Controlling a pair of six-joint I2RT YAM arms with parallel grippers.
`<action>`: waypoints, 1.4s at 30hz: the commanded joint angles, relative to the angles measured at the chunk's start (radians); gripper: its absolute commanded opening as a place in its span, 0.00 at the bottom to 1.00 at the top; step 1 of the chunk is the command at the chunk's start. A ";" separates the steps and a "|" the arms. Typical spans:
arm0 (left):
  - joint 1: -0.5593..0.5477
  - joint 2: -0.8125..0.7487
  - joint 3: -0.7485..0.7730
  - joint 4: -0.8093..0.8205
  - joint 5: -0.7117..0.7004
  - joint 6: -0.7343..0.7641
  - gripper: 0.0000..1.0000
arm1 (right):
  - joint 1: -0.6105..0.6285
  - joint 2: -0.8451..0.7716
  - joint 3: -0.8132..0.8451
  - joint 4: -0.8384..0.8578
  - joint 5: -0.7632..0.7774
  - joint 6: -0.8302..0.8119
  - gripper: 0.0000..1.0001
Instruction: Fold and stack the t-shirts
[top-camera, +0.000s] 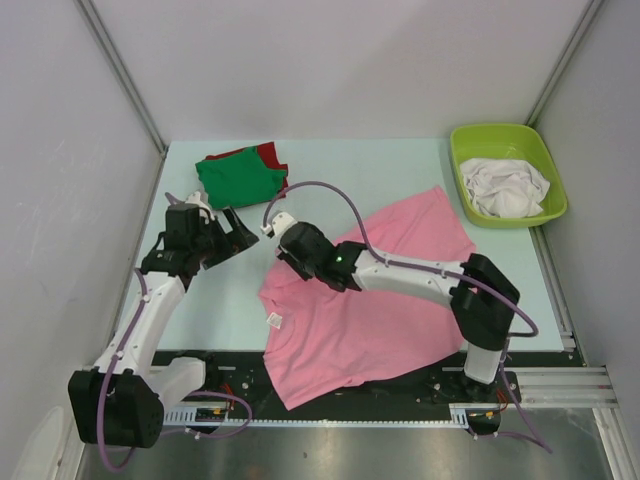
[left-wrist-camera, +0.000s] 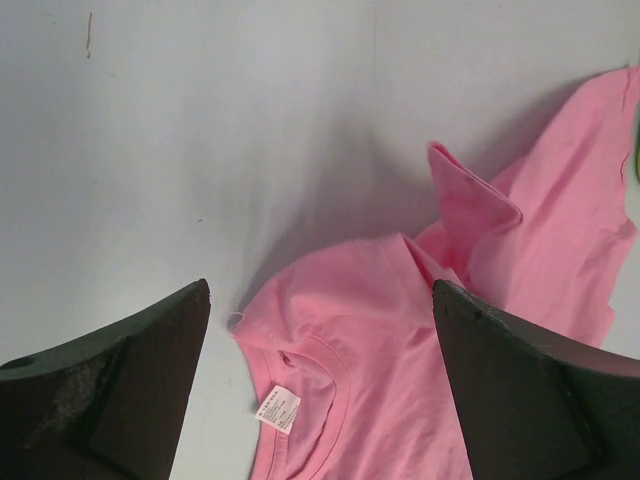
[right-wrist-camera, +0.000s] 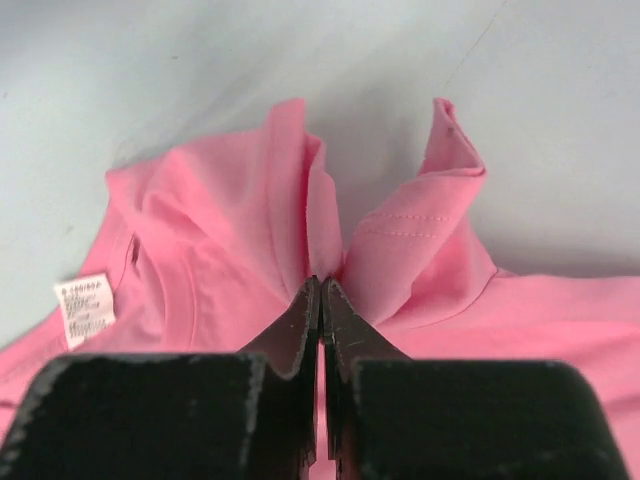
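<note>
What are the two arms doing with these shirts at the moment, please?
The right gripper is pinched shut on a fold of the pink t-shirt near its shoulder, bunching the cloth up from the table. The left gripper hangs open above the table beside the collar, holding nothing. A folded green t-shirt lies on a red t-shirt at the far left corner, and white t-shirts lie in the lime-green tub.

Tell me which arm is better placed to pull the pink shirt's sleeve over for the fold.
Probably right. The right gripper is shut on a pinch of the pink t-shirt by the sleeve. The left gripper is open and empty, above the shirt's collar edge.
</note>
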 joint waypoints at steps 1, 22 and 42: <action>0.006 -0.018 -0.010 0.020 0.006 0.009 0.97 | 0.042 -0.108 -0.110 0.067 0.144 -0.037 0.00; -0.299 0.388 0.149 0.043 -0.142 0.025 0.91 | 0.037 -0.465 -0.308 -0.112 0.408 0.270 1.00; -0.385 0.784 0.357 0.147 0.112 0.183 0.66 | -0.041 -0.546 -0.475 -0.043 0.287 0.358 1.00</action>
